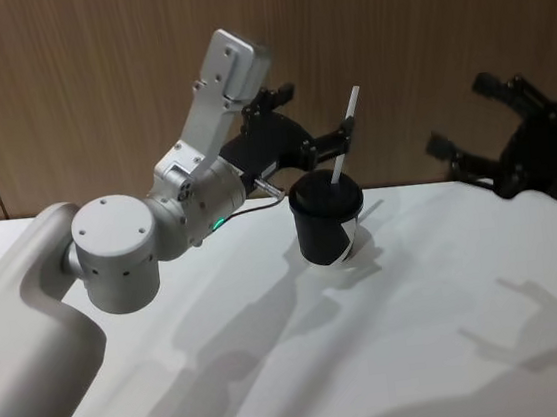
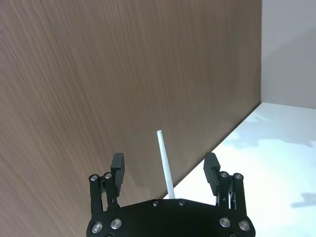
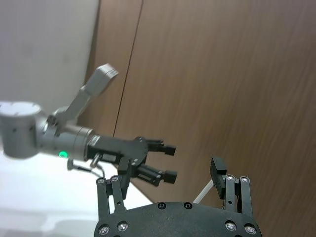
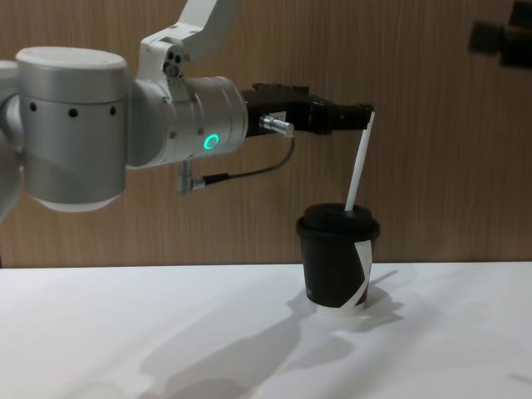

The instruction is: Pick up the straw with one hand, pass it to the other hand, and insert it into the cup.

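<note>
Backing clear without nudging is the trick: the left hand (image 4: 366,116), fingers released, flanks the long white straw (image 4: 358,166) already standing in the lidded black paper cup (image 4: 337,262) mid-bench.

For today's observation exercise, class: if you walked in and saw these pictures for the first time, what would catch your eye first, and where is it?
The white straw stands out first: it leans out of the domed lid of the black cup, which stands on the white table. Beside the straw's top hangs the left gripper, open, on a thick silver arm with a glowing green ring. Off to the right, the right gripper is raised against the wooden wall, open.
</note>
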Controlling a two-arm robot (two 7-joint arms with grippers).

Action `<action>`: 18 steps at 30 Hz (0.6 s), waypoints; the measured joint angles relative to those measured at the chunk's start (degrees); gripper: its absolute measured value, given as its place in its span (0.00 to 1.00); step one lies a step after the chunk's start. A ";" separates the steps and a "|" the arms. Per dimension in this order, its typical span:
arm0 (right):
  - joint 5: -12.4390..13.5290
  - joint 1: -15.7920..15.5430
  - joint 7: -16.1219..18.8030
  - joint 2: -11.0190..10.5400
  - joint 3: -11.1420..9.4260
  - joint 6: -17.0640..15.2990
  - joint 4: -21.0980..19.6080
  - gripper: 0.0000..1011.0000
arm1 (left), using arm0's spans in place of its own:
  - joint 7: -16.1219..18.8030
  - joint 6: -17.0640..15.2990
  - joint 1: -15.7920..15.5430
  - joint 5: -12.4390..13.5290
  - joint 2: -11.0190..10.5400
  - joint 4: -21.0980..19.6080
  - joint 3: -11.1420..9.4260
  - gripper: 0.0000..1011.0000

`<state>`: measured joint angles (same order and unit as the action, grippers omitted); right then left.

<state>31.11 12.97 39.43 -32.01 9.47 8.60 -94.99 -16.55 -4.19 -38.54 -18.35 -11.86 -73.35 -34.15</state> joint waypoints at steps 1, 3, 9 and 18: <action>0.33 0.11 -0.49 0.22 -0.04 -0.47 -0.18 0.99 | -0.01 0.26 0.14 0.04 -0.07 -0.19 0.07 0.99; 1.18 0.54 -1.82 1.03 -0.14 -1.72 -0.91 0.99 | -0.02 1.01 0.60 0.14 -0.27 -0.58 0.32 0.99; 2.76 1.87 -4.96 2.94 0.12 -4.74 -2.68 0.99 | -0.09 3.13 1.63 0.19 -0.49 -1.42 1.00 0.99; 4.04 3.26 -8.10 4.65 1.40 -7.99 -5.00 0.99 | -1.69 6.96 3.30 -0.74 -0.67 -3.14 2.14 0.99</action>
<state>35.15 16.23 31.33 -27.36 10.87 0.61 -99.99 -18.25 2.77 -35.23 -19.09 -12.53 -76.48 -32.01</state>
